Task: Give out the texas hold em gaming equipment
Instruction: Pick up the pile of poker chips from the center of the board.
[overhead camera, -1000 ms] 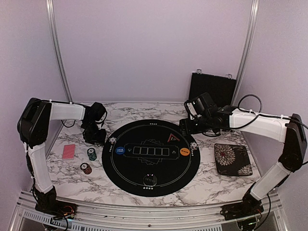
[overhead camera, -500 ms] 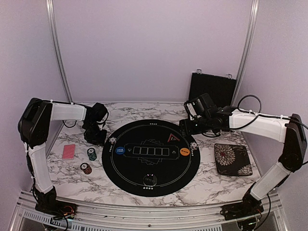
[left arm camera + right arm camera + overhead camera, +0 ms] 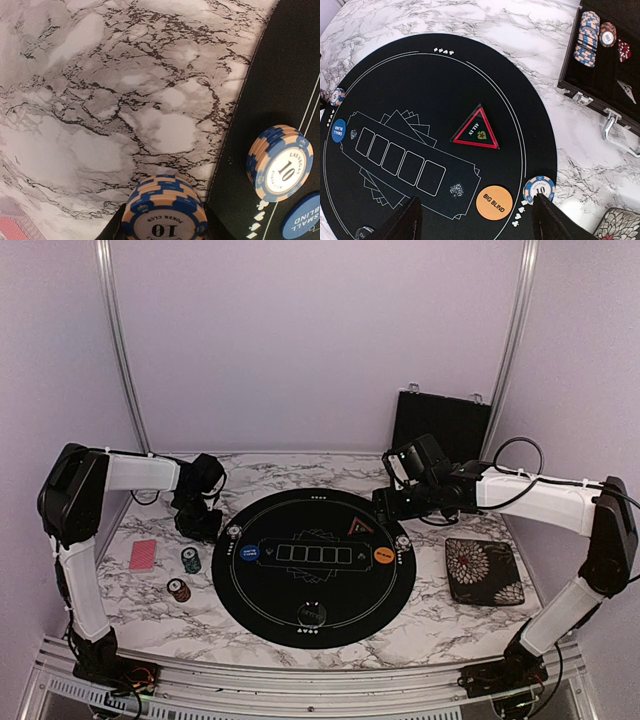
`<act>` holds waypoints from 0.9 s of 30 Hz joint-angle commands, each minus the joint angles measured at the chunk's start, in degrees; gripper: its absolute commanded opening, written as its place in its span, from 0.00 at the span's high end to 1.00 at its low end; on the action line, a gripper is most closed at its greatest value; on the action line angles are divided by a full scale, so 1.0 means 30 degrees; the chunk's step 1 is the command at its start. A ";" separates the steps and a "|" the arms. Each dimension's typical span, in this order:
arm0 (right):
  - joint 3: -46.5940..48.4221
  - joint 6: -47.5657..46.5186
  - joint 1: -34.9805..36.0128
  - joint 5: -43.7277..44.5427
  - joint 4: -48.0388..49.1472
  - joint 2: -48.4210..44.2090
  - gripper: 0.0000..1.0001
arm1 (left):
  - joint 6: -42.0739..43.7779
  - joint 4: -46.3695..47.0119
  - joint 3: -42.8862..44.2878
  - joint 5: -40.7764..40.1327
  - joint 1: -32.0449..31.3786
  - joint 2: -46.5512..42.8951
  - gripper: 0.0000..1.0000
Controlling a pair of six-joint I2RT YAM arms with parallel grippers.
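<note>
left gripper [image 3: 198,523]: pinched narrow on the held stack [image 3: 165,217] of blue chips, a dark finger at each side. We cannot tell whether it rests on the table [image 3: 440,625] or is lifted.
held stack, place: just off the mat [image 3: 315,635] rim at 10 o'clock.
right gripper [image 3: 477,225]: jaws wide, nothing between them; over the mat's 1 o'clock edge.
on mat: stack at 10 [image 3: 279,162] and stack at 2 [image 3: 539,188], both blue; small blind [image 3: 248,553] at 9; big blind [image 3: 494,202] at 3; black button [image 3: 312,615] at 6; all-in marker [image 3: 476,131] toward 1.
off mat, 8 to 9 o'clock: green stack [image 3: 190,560], red stack [image 3: 179,590], cards [image 3: 143,555], all near each other.
case [image 3: 605,70]: beyond 1 o'clock, open, case chips [image 3: 586,39] racked inside.
done, we judge: buttons set, two blue stacks seated.
left, we judge: placing the held stack, sharing out green and red, dealing cards; we see no card on the mat. Roughly midway.
</note>
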 commanded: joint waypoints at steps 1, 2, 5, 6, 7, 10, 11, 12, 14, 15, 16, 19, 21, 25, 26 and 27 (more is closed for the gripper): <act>0.0076 0.0168 0.0203 0.0186 0.0466 -0.0312 0.27 | -0.0189 0.0043 -0.0300 -0.0196 -0.0082 -0.0939 0.69; 0.0089 0.0166 0.0208 0.0172 0.0465 -0.0300 0.27 | -0.0256 0.0136 -0.0381 -0.0210 -0.0068 -0.1041 0.69; 0.0091 0.0161 0.0233 0.0178 0.0465 -0.0210 0.27 | -0.0386 0.0393 -0.0553 -0.0212 -0.0077 -0.1301 0.69; 0.0102 0.0165 0.0245 0.0171 0.0465 -0.0199 0.27 | -0.0429 0.0447 -0.0584 -0.0205 -0.0082 -0.1343 0.69; 0.0118 0.0169 0.0230 0.0159 0.0443 -0.0180 0.27 | -0.0460 0.0473 -0.0623 -0.0167 -0.0068 -0.1363 0.69; 0.0144 0.0212 0.0246 0.0183 0.0414 -0.0199 0.27 | -0.0482 0.0535 -0.0690 -0.0214 -0.0069 -0.1493 0.69; 0.0149 0.0204 0.0258 0.0212 0.0407 -0.0190 0.27 | -0.0481 0.0549 -0.0697 -0.0245 -0.0074 -0.1546 0.69; 0.0146 0.0214 0.0263 0.0200 0.0407 -0.0189 0.27 | -0.0485 0.0543 -0.0687 -0.0242 -0.0074 -0.1604 0.69; 0.0175 0.0221 0.0266 0.0243 0.0381 -0.0177 0.27 | -0.0492 0.0547 -0.0686 -0.0263 -0.0081 -0.1682 0.69; 0.0193 0.0227 0.0271 0.0237 0.0378 -0.0177 0.27 | -0.0468 0.0532 -0.0660 -0.0252 -0.0082 -0.1713 0.69; 0.0206 0.0228 0.0261 0.0244 0.0352 -0.0151 0.27 | -0.0465 0.0545 -0.0664 -0.0243 -0.0068 -0.1764 0.69; 0.0237 0.0269 0.0286 0.0253 0.0301 -0.0173 0.27 | -0.0449 0.0506 -0.0652 -0.0247 -0.0077 -0.1932 0.69; 0.0266 0.0275 0.0304 0.0291 0.0304 -0.0177 0.27 | -0.0448 0.0517 -0.0653 -0.0222 -0.0079 -0.2044 0.69; 0.0325 0.0272 0.0313 0.0309 0.0260 -0.0146 0.27 | -0.0413 0.0342 -0.0587 -0.0202 -0.0087 -0.2307 0.69; 0.0325 0.0278 0.0310 0.0352 0.0260 -0.0133 0.27 | -0.0396 0.0190 -0.0537 -0.0156 -0.0079 -0.2351 0.69; 0.0310 0.0260 0.0288 0.0357 0.0260 -0.0120 0.27 | -0.0379 0.0114 -0.0470 -0.0103 -0.0067 -0.2423 0.69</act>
